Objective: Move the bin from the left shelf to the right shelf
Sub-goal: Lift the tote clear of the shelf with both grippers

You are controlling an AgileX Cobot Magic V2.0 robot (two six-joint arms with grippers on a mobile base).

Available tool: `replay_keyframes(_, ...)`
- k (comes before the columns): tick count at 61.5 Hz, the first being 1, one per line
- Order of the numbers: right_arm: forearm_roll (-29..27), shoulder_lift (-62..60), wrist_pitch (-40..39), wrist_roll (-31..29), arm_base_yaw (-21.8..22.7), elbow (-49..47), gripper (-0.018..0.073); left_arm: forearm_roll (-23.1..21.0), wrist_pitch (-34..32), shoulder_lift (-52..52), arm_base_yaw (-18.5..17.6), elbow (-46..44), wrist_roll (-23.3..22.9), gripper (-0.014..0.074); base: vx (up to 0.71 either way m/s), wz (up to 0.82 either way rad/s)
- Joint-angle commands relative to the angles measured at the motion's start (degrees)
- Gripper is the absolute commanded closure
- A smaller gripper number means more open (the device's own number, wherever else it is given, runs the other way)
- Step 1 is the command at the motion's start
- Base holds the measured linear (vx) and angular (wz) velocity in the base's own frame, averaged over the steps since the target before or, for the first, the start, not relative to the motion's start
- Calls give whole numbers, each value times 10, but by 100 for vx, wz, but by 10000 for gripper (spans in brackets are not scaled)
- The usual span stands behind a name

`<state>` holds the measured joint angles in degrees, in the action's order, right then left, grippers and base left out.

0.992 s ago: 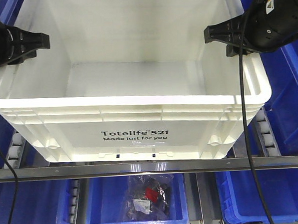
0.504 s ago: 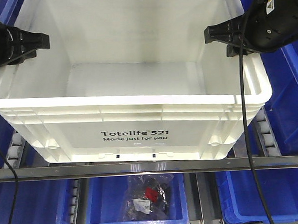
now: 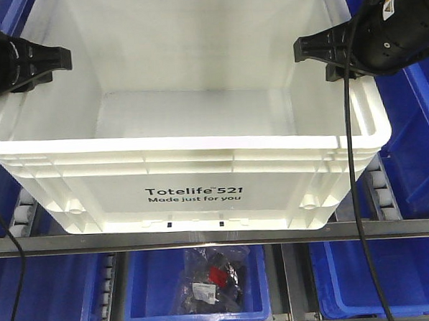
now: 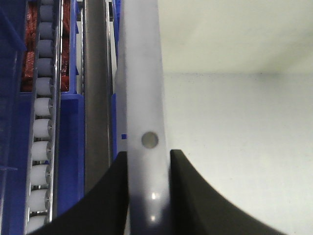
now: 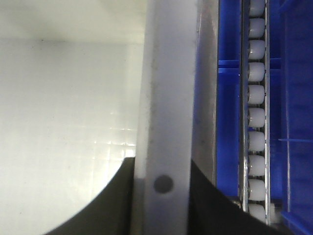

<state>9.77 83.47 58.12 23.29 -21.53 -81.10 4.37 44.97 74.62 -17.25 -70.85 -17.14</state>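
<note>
Bin [image 3: 200,168] is clamped by its side rims in left gripper [image 3: 54,59] and right gripper [image 3: 309,51]; judged mid-transfer, needing level, synchronised travel rightward.

Bin [image 3: 194,177]: white, open-topped, with a ribbed rim, taking up most of the sight; black print "Totelife 521 Made just for you" on the front wall.
Left gripper [image 3: 51,60]: black, at the bin's left rim, tip poking in over the wall.
Right gripper [image 3: 311,50]: black, at the right rim, tip pointing inward.
Cables [image 3: 351,168]: black, one hanging from each arm; the right one crosses the bin's front corner.
Rail [image 3: 218,237]: grey metal bar running across just under the bin's front.
Rollers [image 3: 21,212]: white tracks showing under the bin on both sides.
Blue bins [image 3: 56,298]: three in a row below the rail, more beside the bin.
Bag [image 3: 212,279]: clear, holding something red and black, lying in the middle blue bin [image 3: 151,297].
</note>
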Motion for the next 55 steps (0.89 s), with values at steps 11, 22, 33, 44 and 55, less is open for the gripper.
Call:
replay_keyframes(11, 38, -28, -56, -4, 5, -22, 497, 6, -72, -28, -2, -22, 9, 514, -2, -2)
replay_keyframes(22, 38, -28, -56, -4, 5, -22, 497, 6, -73, -28, -2, -22, 9, 514, -4, 4)
replay_keyframes(33, 38, -28, -56, -4, 5, -22, 497, 6, -73, -28, -2, -22, 9, 514, -8, 7)
replay_keyframes(44, 38, -28, -56, -4, 5, -22, 497, 6, -73, -28, -2, -22, 9, 514, -10, 0)
replay_keyframes(55, 38, -28, -56, -4, 5, -22, 497, 6, -73, -28, -2, -22, 9, 514, -10, -8)
